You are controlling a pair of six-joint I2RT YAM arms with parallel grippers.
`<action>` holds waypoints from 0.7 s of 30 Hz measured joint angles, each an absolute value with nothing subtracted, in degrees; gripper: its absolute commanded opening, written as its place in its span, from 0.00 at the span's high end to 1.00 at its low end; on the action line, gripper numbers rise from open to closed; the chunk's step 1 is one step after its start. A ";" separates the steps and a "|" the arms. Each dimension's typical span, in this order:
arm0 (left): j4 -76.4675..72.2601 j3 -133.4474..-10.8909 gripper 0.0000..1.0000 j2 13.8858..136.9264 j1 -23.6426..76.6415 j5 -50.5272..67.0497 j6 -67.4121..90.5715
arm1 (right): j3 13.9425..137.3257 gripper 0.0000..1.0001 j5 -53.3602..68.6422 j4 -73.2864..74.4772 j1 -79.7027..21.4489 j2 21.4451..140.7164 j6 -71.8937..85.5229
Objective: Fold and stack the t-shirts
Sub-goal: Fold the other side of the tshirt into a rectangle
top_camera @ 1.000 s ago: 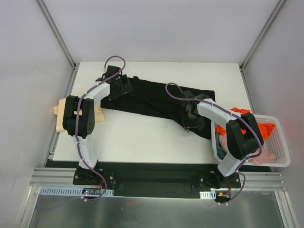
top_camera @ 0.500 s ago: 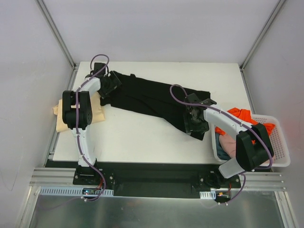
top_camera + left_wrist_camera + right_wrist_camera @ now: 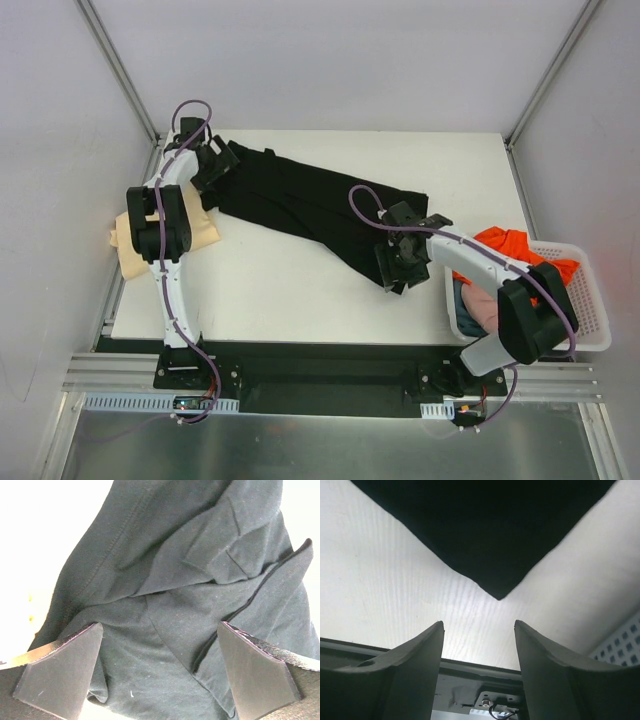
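The black t-shirt [image 3: 300, 205] lies bunched in a long diagonal band across the table, from the far left corner to the near middle. My left gripper [image 3: 212, 165] hovers over its far left end. In the left wrist view it [image 3: 161, 626] stands open, with rumpled black cloth [image 3: 165, 580] beneath the fingers. My right gripper [image 3: 393, 268] is at the shirt's near right end. In the right wrist view it [image 3: 477, 624] is open and empty, and the shirt's corner [image 3: 490, 525] points at the gap, just short of the tips. A pale tan t-shirt [image 3: 140, 245] lies folded at the table's left edge.
A white mesh basket [image 3: 590, 310] hangs off the table's right edge. It holds an orange t-shirt [image 3: 510, 245] and a pink one [image 3: 480, 310]. The table's front edge and the rail below it show in the right wrist view [image 3: 470, 665]. Frame posts stand at the far corners.
The left arm swung out to the far left corner. The black shirt shifted left. The right gripper moved left and nearer.
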State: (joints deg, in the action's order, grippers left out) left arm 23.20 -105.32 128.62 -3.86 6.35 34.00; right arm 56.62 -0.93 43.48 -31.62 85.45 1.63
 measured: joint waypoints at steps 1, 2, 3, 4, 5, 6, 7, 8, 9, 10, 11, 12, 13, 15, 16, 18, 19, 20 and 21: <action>23.22 -105.41 0.01 128.62 -3.84 6.35 33.76 | 56.58 0.42 -0.47 42.98 -32.14 86.11 1.56; 23.27 -105.41 0.01 128.62 -3.81 6.33 33.61 | 56.53 0.43 -0.12 42.46 -32.53 86.72 1.41; 23.31 -105.41 0.01 128.62 -3.81 6.33 33.45 | 56.53 0.45 0.21 41.91 -32.93 87.61 1.41; 23.33 -105.41 0.01 128.64 -3.79 6.33 33.39 | 56.53 0.45 0.32 41.25 -33.17 88.62 1.41; 23.35 -105.41 0.01 128.64 -3.79 6.33 33.34 | 56.53 0.45 0.34 40.60 -33.23 89.78 1.43; 23.35 -105.41 0.01 128.64 -3.79 6.33 33.23 | 56.53 0.46 0.32 40.05 -33.23 90.96 1.45; 23.33 -105.41 0.01 128.64 -3.79 6.33 33.21 | 56.53 0.46 0.10 39.46 -33.23 92.14 1.48; 23.35 -105.41 0.01 128.64 -3.79 6.33 33.19 | 56.53 0.46 -0.25 38.96 -33.21 93.23 1.48; 23.35 -105.41 0.01 128.64 -3.81 6.33 33.17 | 56.53 0.48 -0.60 38.61 -33.19 94.02 1.48; 23.35 -105.41 0.01 128.64 -3.81 6.33 33.15 | 56.53 0.49 -0.99 38.13 -33.12 95.00 1.48; 23.35 -105.41 0.01 128.64 -3.81 6.33 33.12 | 56.53 0.51 -1.19 37.85 -33.06 95.48 1.45; 23.35 -105.41 0.01 128.64 -3.81 6.35 33.04 | 56.53 0.53 -1.54 37.85 -32.95 95.90 1.45; 23.35 -105.41 0.01 128.64 -3.81 6.35 32.99 | 56.51 0.56 -1.56 37.85 -32.80 95.90 1.45; 23.35 -105.41 0.01 128.64 -3.81 6.35 32.97 | 56.36 0.65 -1.76 37.80 -32.42 95.90 1.45; 23.35 -105.41 0.01 128.64 -3.81 6.35 32.97 | 56.23 0.67 -1.96 37.78 -32.18 95.90 1.41; 23.35 -105.41 0.01 128.64 -3.79 6.35 32.97 | 56.05 0.73 -2.11 37.74 -31.59 95.85 1.43; 23.35 -105.41 0.01 128.64 -3.81 6.33 32.99 | 55.99 0.76 -1.91 37.71 -31.40 95.81 1.32; 23.35 -105.41 0.01 128.64 -3.81 6.35 32.97 | 55.94 0.83 -1.93 37.74 -31.14 95.81 1.26; 23.35 -105.41 0.01 128.64 -3.81 6.35 32.97 | 55.90 0.88 -1.91 37.74 -30.92 95.79 1.21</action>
State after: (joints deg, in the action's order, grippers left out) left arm 23.35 -105.41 128.64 -3.81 6.35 32.97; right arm 55.90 -1.91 37.74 -30.92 95.79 1.21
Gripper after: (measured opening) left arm 0.992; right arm 0.254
